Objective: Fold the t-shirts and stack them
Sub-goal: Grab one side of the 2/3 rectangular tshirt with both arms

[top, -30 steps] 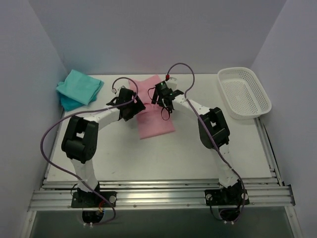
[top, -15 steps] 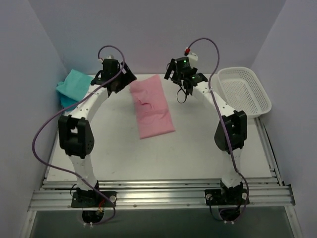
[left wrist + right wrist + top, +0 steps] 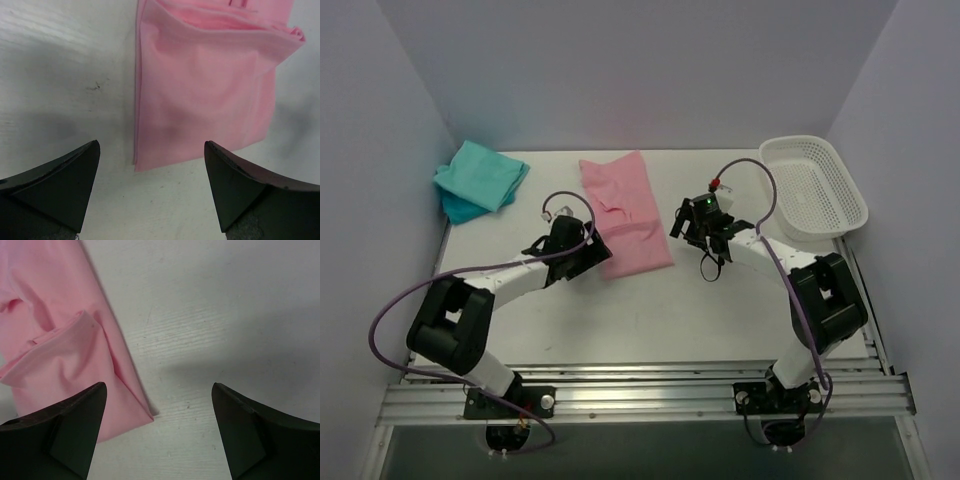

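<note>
A light pink t-shirt (image 3: 625, 215), folded into a long strip, lies flat in the middle of the table. My left gripper (image 3: 590, 256) hovers open over the shirt's near left corner (image 3: 137, 162), its jaws wide apart with nothing between them. My right gripper (image 3: 690, 238) is open and empty too, just right of the near right corner (image 3: 147, 415). In the left wrist view the pink t-shirt (image 3: 210, 85) fills the upper right. In the right wrist view the pink t-shirt (image 3: 65, 355) lies at the left. A teal t-shirt (image 3: 482, 173) lies folded at the far left on a blue one (image 3: 460, 208).
A white mesh basket (image 3: 812, 186) stands at the far right of the table. Purple cables loop from both arms. Grey walls close in the table on three sides. The aluminium rail runs along the near edge.
Both arms have swung from the far end of the pink t-shirt down to its near end. The shirt lies still in its narrow fold.
</note>
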